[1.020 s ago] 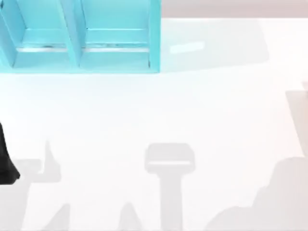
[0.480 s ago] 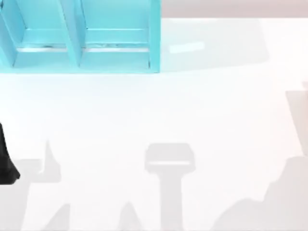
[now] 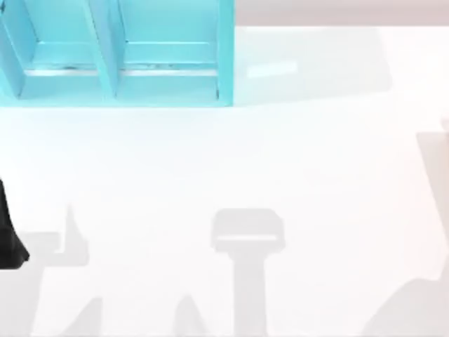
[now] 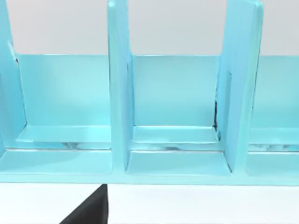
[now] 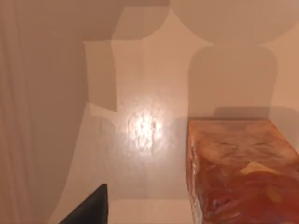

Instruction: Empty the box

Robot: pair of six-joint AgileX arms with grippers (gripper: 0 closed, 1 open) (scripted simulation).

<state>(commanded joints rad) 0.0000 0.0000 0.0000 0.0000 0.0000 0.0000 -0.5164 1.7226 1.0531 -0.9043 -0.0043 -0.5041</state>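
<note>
While my right claw's point(image 5: 88, 210) opening is unclear, an orange block point(image 5: 243, 172) lies beside it.

Left arm point(image 3: 8, 235): dark link at left edge of top view, low on that side. Dark finger tip of left pincer point(image 4: 88, 210) at lower edge of left wrist view. Dark finger tip of right pincer point(image 5: 88, 209) at lower edge of right wrist view. Finger spacing unreadable on both.
</note>
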